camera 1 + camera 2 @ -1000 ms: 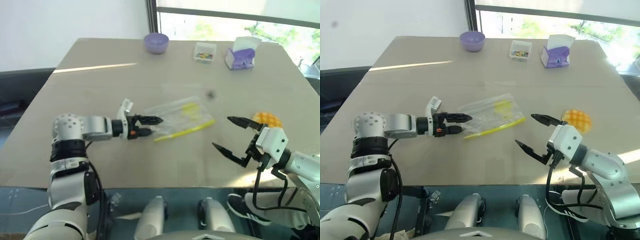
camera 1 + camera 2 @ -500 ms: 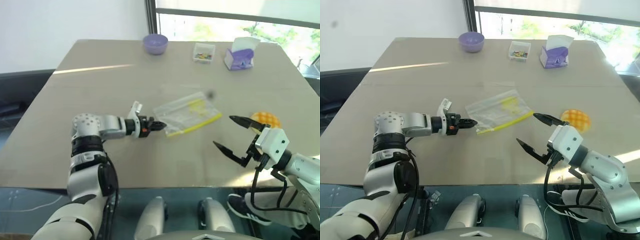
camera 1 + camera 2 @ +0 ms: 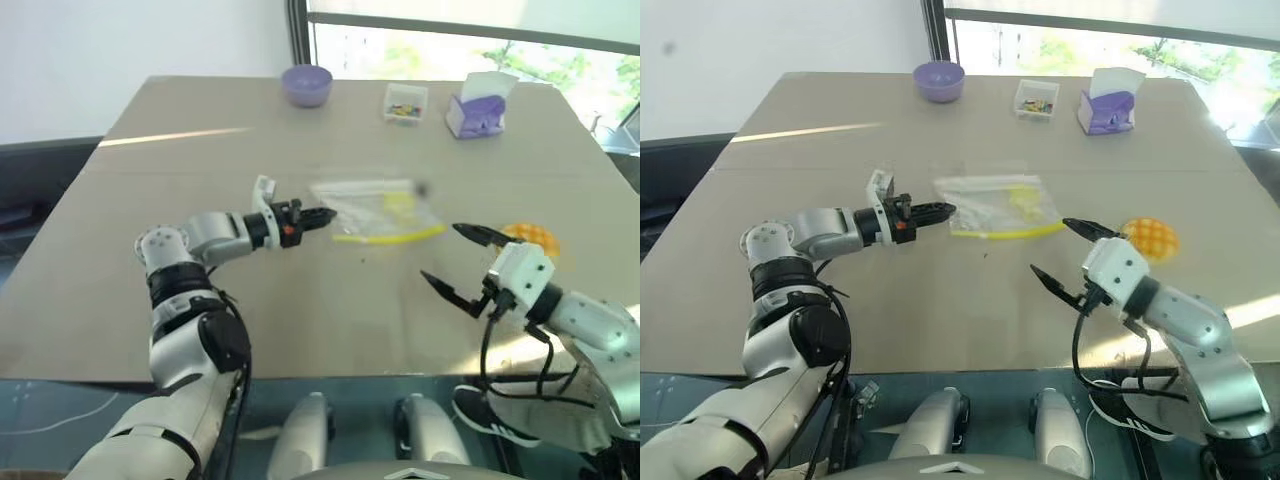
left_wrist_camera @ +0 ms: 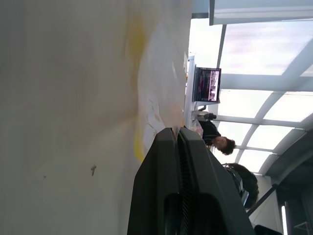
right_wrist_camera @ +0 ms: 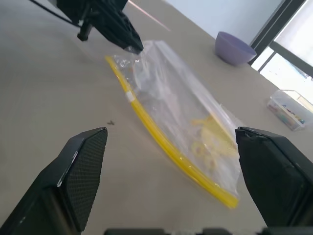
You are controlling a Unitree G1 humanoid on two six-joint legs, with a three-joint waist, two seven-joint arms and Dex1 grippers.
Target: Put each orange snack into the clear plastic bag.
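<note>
The clear plastic bag point(image 3: 998, 205), with a yellow seal strip along its near edge, hangs slightly above the middle of the table. My left gripper point(image 3: 945, 209) is shut on its left corner and points right; the right wrist view shows that grip point(image 5: 136, 46) on the bag point(image 5: 181, 115). The orange snack point(image 3: 1150, 240), a round bun with a grid top, lies on the table to the right of the bag. My right gripper point(image 3: 1054, 247) is open just left of the snack, pointing at the bag, with nothing between its fingers.
At the far edge of the table point(image 3: 840, 330) stand a purple bowl point(image 3: 940, 80), a small clear box of coloured bits point(image 3: 1037, 97) and a purple and white carton point(image 3: 1105, 100). A window runs behind the table.
My left gripper has shut on the bag's corner and carried it up and to the right. My right gripper has moved forward towards the bag, still open.
</note>
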